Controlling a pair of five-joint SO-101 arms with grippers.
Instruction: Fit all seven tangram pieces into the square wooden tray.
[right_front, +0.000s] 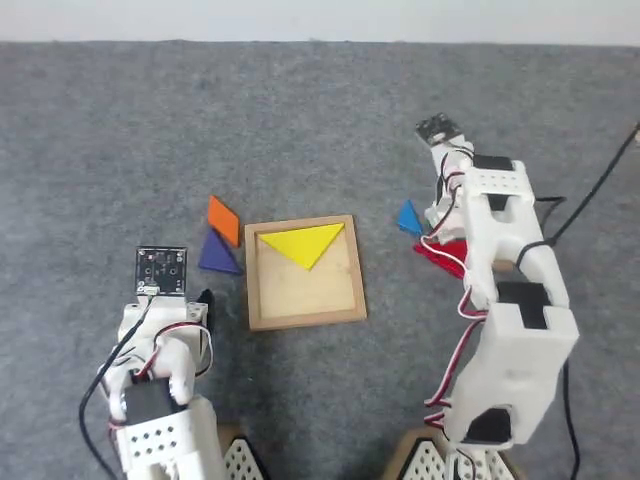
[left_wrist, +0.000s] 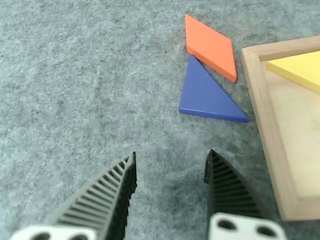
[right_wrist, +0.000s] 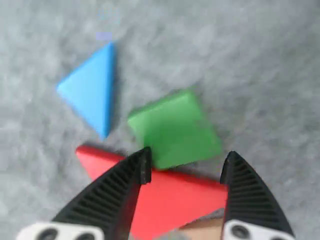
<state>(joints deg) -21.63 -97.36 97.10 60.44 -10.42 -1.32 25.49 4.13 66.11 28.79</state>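
Sitting on a grey, carpet-like desk (right_front: 120, 130) with a pale wall strip (right_front: 320, 18) along its far edge, the tray (right_front: 251, 278) has one piece inside.
A yellow triangle (right_front: 302, 243) lies in the tray against its far rim, over bare wood. Just left of the tray lie an orange parallelogram (right_front: 224, 219) and a dark blue triangle (right_front: 217, 253), touching at a corner. Right of the tray lie a light blue triangle (right_front: 408, 217), a green square (right_wrist: 174, 128) and a red triangle (right_front: 445, 255), the square's edge meeting the red one. The left pincer (left_wrist: 171, 156) hangs partly open and empty over the felt left of the tray. The right pincer (right_wrist: 188, 155) is spread, holding nothing, above the green and red pieces.
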